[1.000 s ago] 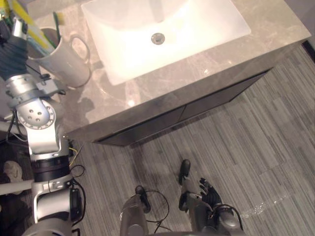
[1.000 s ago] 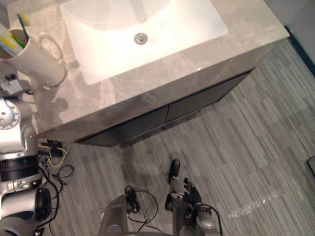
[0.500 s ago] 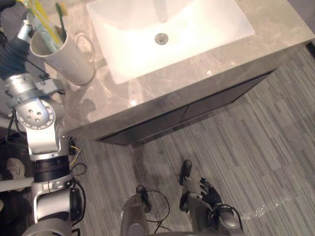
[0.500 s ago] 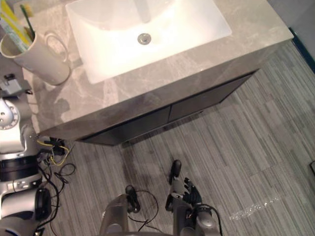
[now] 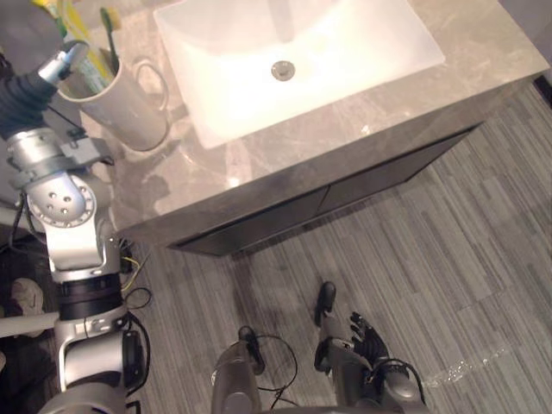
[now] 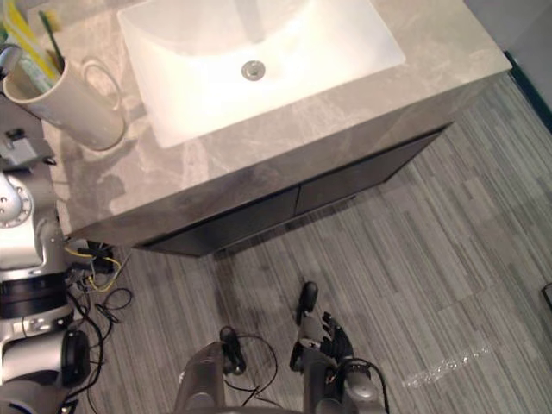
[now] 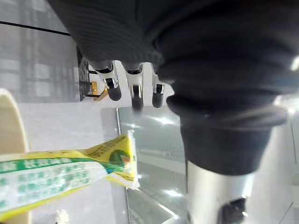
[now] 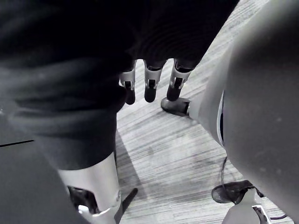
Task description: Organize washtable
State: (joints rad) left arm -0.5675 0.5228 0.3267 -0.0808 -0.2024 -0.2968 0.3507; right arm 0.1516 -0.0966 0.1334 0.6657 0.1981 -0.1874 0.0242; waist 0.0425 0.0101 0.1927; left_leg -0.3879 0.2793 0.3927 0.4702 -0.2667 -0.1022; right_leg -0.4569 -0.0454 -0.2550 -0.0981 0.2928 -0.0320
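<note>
Left wrist view: left hand (image 7: 137,91) hovers, fingers loose, by the yellow-green tube (image 7: 60,179) in the mug (image 5: 125,112).

left arm raised with the elbow bent, left hand (image 5: 60,65) up high on the robot's left, fingers (image 7: 134,88) loosely straight, thumb apart, gripping nothing. right arm hangs down, right hand (image 5: 366,336) low, fingers (image 8: 150,85) relaxed, empty.

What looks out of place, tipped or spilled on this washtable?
Nothing stands out. The mug stands upright on the countertop left of the sink, with the toothbrush and the yellow-green tube standing in it. No spill shows.
</note>
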